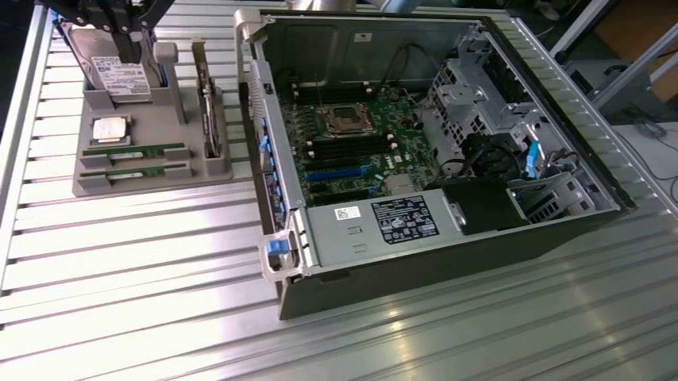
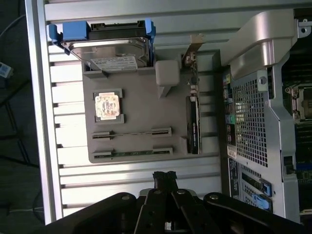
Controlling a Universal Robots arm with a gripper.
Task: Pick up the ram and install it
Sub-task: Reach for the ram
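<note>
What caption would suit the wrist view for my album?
Shut tool hovering over a gray tray holding two ram sticks, beside a computer case.

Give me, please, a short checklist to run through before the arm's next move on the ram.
1. Ram sticks in the gray holder: ok, two lie side by side.
2. Gripper free: ok, shut and holding nothing.
3. Gripper at the ram: not ok, it is apart from both sticks.
4. Computer case open, motherboard exposed: ok.
5. Memory slots free: ok, they look empty.
6. Slot latches open: cannot tell.
</note>
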